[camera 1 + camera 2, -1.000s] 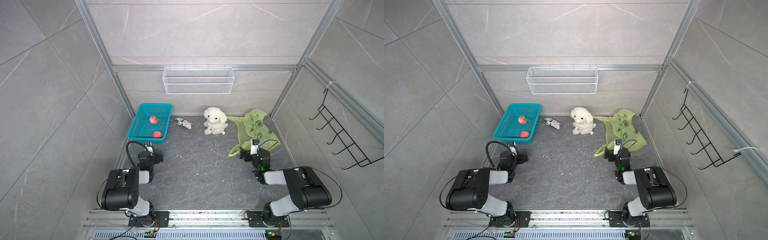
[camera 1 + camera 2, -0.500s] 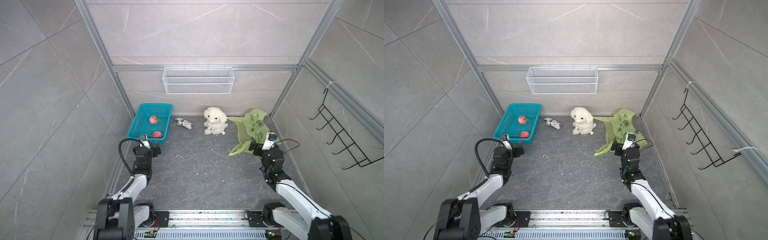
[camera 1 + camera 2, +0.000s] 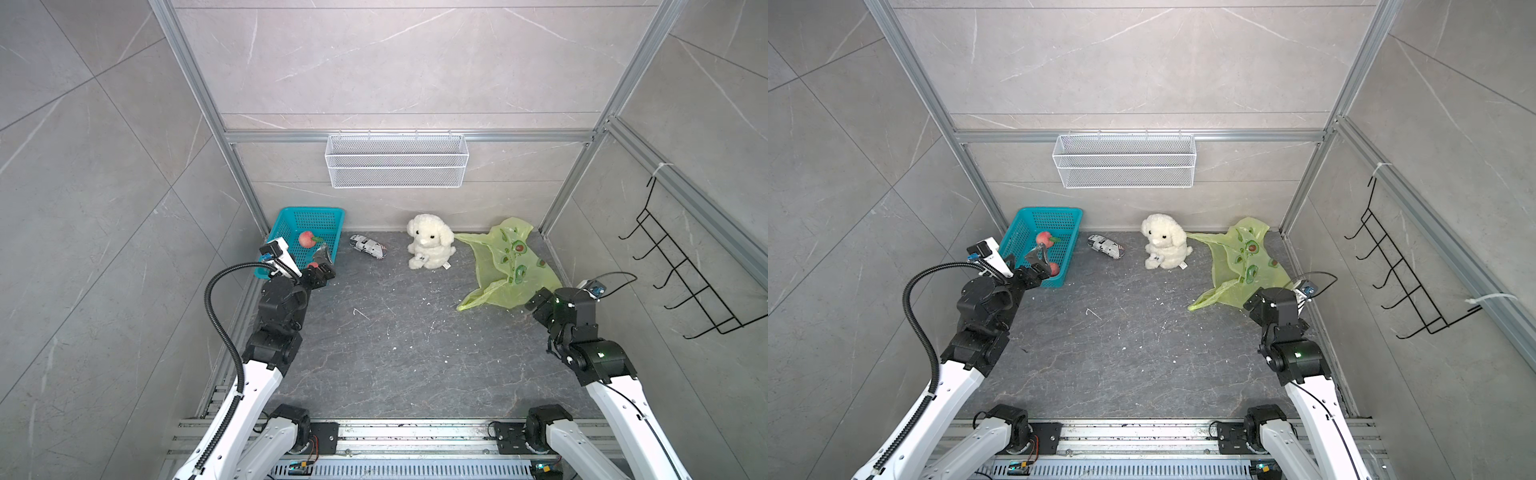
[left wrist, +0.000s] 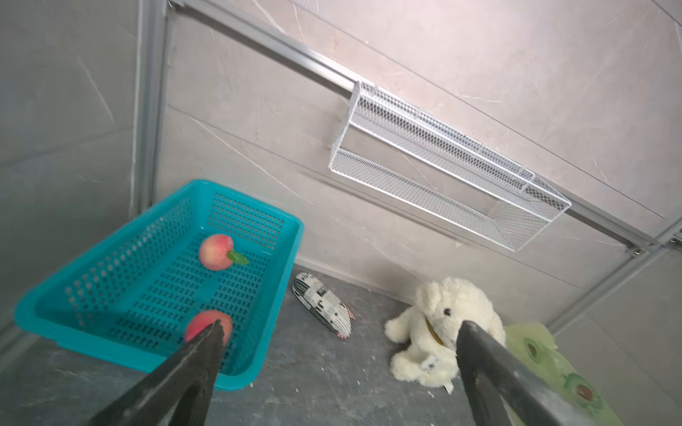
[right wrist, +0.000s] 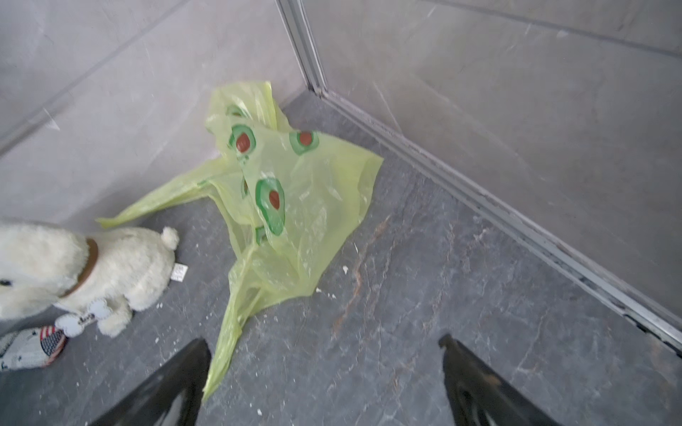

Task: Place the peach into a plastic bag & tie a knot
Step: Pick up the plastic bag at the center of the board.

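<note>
Floor read from a top view, 12 o'clock at the back wall. The plastic bag [image 3: 507, 257] is seen crumpled at about 2 o'clock, in the back corner, lying on the grey floor [image 3: 395, 340]. One handle strip is stretched to 9 o'clock toward the plush dog [image 3: 430, 241], the other to 7 o'clock, both loose.

Two peaches are seen inside the teal basket [image 3: 307, 210] at 10 o'clock: the far peach [image 4: 216, 252] and the near peach [image 4: 202, 322].

The left gripper [image 3: 1024, 261] is held over the basket's 6 o'clock rim, fingers spread wide, nothing grasped. One finger [image 4: 206, 346] overlaps the near peach in the wrist view; contact cannot be told.

The right gripper [image 5: 324, 341] is placed at 5 o'clock of the bag, fingers released and empty. The 7 o'clock strip end only looks beside one finger [image 5: 184, 365] in the wrist view; it lies on the floor, not touched.

A patterned pouch [image 3: 368, 247] is seen at 9 o'clock of the dog.
</note>
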Action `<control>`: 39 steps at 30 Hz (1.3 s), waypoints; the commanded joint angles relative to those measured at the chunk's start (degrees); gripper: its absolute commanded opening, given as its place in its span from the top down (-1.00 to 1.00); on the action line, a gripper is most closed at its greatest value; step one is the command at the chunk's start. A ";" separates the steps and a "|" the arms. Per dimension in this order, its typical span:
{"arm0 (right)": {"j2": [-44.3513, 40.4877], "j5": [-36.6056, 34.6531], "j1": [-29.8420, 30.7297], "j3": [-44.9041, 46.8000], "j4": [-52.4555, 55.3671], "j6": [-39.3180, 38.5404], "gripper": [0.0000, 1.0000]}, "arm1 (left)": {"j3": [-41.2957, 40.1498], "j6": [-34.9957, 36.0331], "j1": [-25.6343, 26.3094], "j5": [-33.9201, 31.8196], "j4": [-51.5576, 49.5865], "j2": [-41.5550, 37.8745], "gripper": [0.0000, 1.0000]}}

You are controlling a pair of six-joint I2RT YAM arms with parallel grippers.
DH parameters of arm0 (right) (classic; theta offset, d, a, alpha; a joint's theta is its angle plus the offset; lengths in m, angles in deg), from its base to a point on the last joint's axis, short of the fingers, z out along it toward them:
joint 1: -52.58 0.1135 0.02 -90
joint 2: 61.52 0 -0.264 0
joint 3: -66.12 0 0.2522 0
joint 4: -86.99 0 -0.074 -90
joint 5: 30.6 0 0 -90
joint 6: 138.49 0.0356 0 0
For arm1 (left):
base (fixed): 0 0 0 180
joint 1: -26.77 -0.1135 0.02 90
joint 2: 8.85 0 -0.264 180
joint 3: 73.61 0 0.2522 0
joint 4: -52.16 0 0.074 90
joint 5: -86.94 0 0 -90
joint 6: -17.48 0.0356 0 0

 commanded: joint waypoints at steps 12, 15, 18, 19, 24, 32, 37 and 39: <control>36.67 7.13 4.86 -17.48 5.67 13.02 -0.99 | 17.73 -8.53 10.09 17.40 -28.86 19.41 -1.00; 43.40 5.99 4.97 -18.22 0.49 15.71 -1.00 | 17.90 -8.25 10.67 17.73 -28.99 19.07 -1.00; 49.31 4.36 4.88 -21.04 -1.58 16.59 -0.98 | 17.91 -8.02 10.75 17.23 -29.14 18.67 -0.99; 51.15 4.79 4.79 -21.94 -2.33 16.64 -0.85 | 17.75 -8.11 10.89 17.14 -29.16 18.79 -0.99; 54.55 6.90 3.43 -22.92 -7.04 14.96 0.35 | 17.73 -8.40 10.87 17.60 -29.32 20.20 -0.99; 41.52 10.07 1.37 -18.15 -6.62 10.36 1.00 | 18.90 -7.78 11.17 18.82 -30.79 22.13 -0.99; 23.77 15.82 1.39 -15.44 -2.07 8.17 1.00 | 20.63 -5.82 11.81 26.50 -30.00 24.27 -0.92; 18.93 19.22 1.37 -16.39 0.74 6.78 1.00 | 20.23 -5.72 12.31 32.68 -26.97 24.12 -0.92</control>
